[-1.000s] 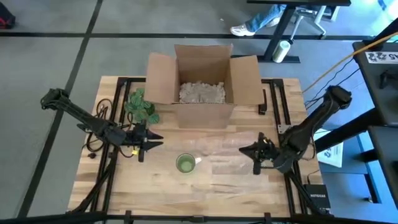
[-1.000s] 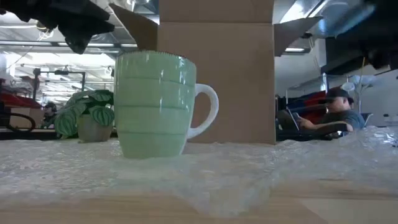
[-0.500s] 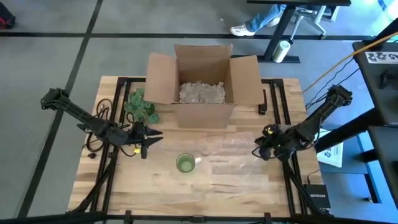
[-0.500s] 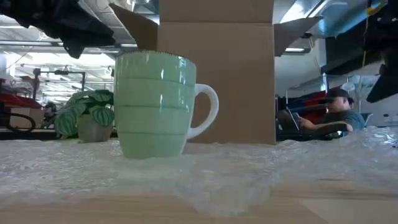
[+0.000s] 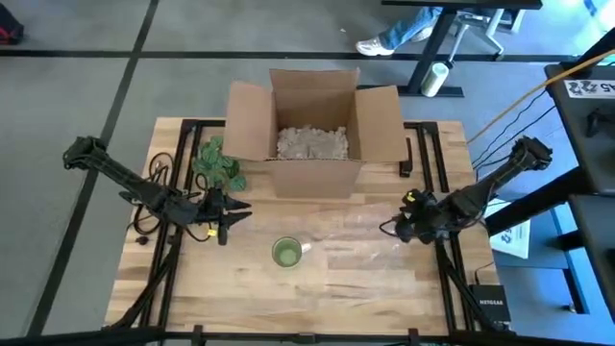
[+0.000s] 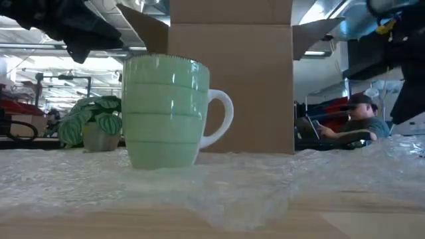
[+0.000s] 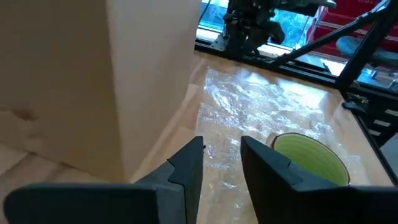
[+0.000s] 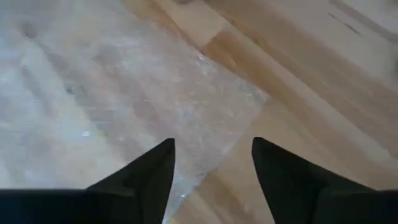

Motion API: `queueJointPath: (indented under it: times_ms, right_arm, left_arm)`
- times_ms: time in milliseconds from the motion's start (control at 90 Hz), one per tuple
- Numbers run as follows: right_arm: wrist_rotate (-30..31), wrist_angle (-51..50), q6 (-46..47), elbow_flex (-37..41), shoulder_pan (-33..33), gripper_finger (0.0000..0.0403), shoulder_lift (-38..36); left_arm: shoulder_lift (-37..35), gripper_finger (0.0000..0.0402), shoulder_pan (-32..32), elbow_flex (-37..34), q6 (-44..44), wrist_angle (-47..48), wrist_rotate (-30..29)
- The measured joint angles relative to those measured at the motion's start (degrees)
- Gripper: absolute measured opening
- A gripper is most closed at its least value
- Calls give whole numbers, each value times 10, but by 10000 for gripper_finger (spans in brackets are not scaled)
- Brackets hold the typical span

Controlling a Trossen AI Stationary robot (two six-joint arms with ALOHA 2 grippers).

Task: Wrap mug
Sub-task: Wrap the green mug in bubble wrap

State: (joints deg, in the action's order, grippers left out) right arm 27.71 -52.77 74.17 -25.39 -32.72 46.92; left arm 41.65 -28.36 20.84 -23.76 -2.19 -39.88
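A pale green mug (image 5: 286,253) with a white handle stands upright by its base on the left end of a clear bubble-wrap sheet (image 5: 356,248) that lies flat on the wooden table; the low view shows the mug (image 6: 166,113) close up. My left gripper (image 5: 227,217) hovers to the left of the mug, open, with nothing between its fingers (image 7: 221,146). My right gripper (image 5: 398,229) hangs over the sheet's right end, open and holding nothing (image 8: 211,155); a corner of the sheet (image 8: 249,106) lies below it.
An open cardboard box (image 5: 312,125) with paper filling stands at the table's far middle, and a small potted plant (image 5: 219,163) stands to its left. Black rails (image 5: 437,154) run along the table's sides. A seated person (image 6: 362,123) shows in the room behind.
My right gripper has come down lower over the sheet's right end and drawn back a little toward the table's far right, tipping from near level toward pointing down. The mug, the sheet and my left gripper have stayed where they were.
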Motion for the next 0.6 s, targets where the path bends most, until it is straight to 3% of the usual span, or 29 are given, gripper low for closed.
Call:
queueJointPath:
  times_ms: [167,356,600]
  right_arm:
    - [-4,47,-40,0,27,205,66]
    - [-13,179,-83,24,48,205,133]
    - [-9,324,-91,77,54,205,167]
  left_arm:
    - [0,90,0,0,-14,0,0]
    - [0,90,0,0,-14,-2,0]
    - [0,90,0,0,-14,-1,0]
